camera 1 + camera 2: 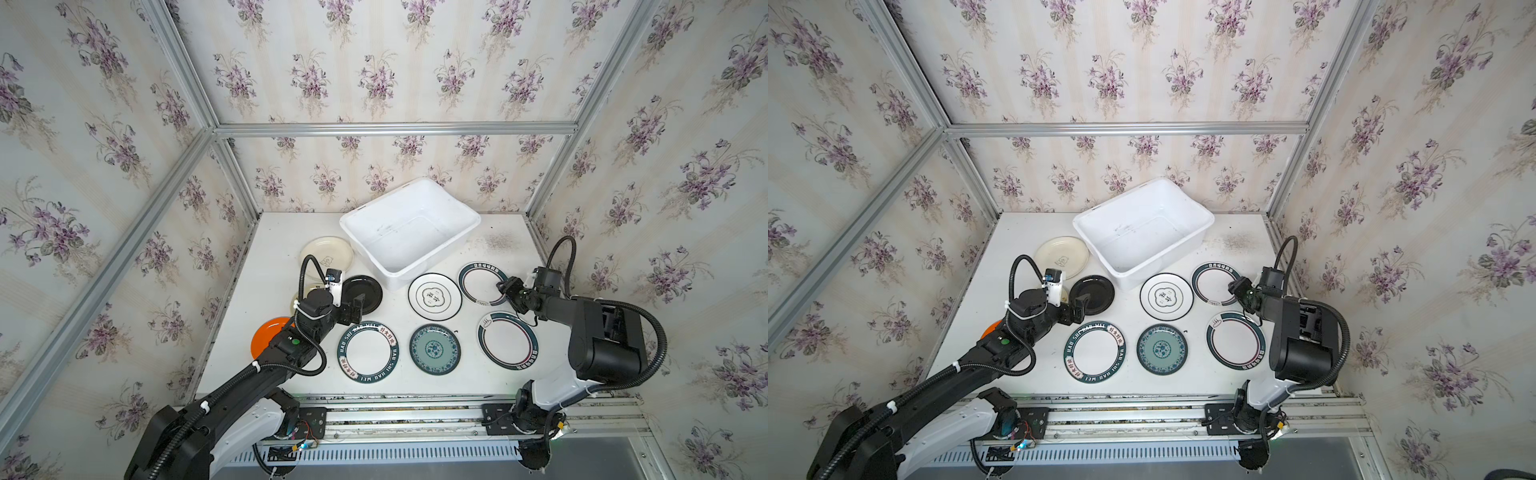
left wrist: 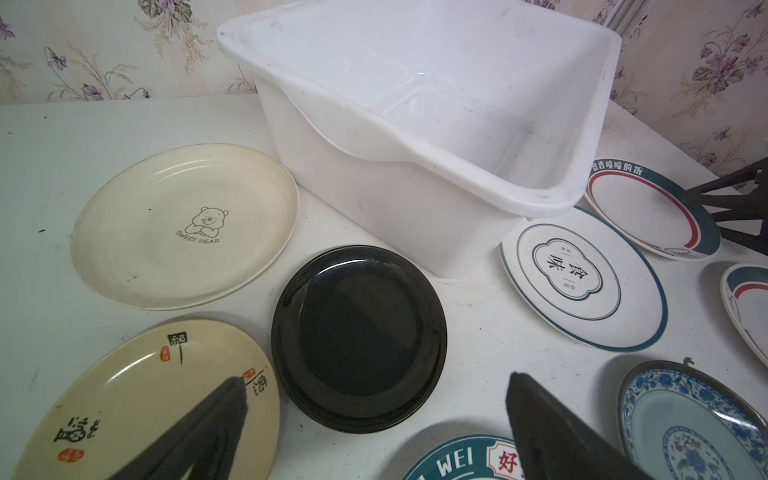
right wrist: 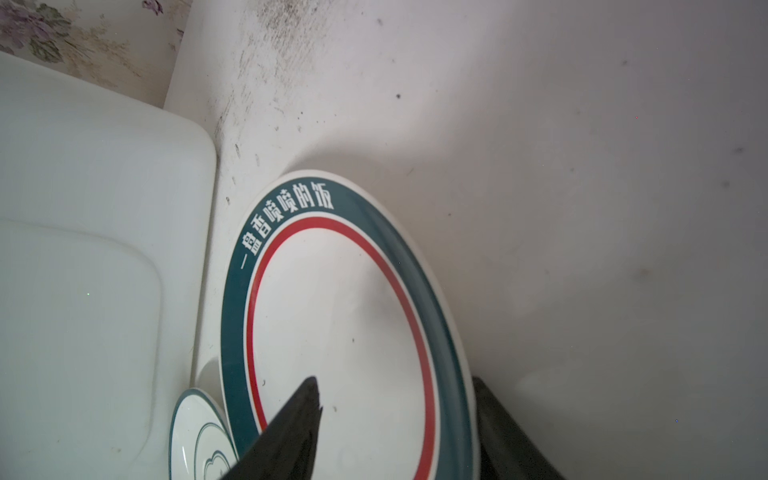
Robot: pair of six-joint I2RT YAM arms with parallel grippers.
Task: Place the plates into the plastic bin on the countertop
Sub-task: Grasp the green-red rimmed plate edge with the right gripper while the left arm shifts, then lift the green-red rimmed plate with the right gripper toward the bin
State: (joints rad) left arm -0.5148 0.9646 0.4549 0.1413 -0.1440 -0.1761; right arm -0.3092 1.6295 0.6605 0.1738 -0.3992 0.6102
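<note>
The white countertop (image 1: 282, 232), speckled dark toward its back right, carries the plastic bin (image 1: 415, 203) askew at the back centre. Nine plates lie around it. On the left are a cream bear plate (image 1: 328, 251), a second cream plate (image 2: 137, 399), a black plate (image 1: 368, 291) and an orange plate (image 1: 268, 336). In the middle are a lettered plate (image 1: 368, 351), a teal-patterned plate (image 1: 434, 349) and an emblem plate (image 1: 434, 296). On the right are a near dark-rimmed plate (image 1: 508, 340) and a rear dark-rimmed plate (image 1: 478, 282), possibly tilted.

Pale striped wallpaper (image 1: 415, 83) printed with purple flower sprigs is covering the back and side walls. Aluminium framing (image 1: 395, 129) is running along the corners and across the back wall. Soft, even light is filling the enclosure.
</note>
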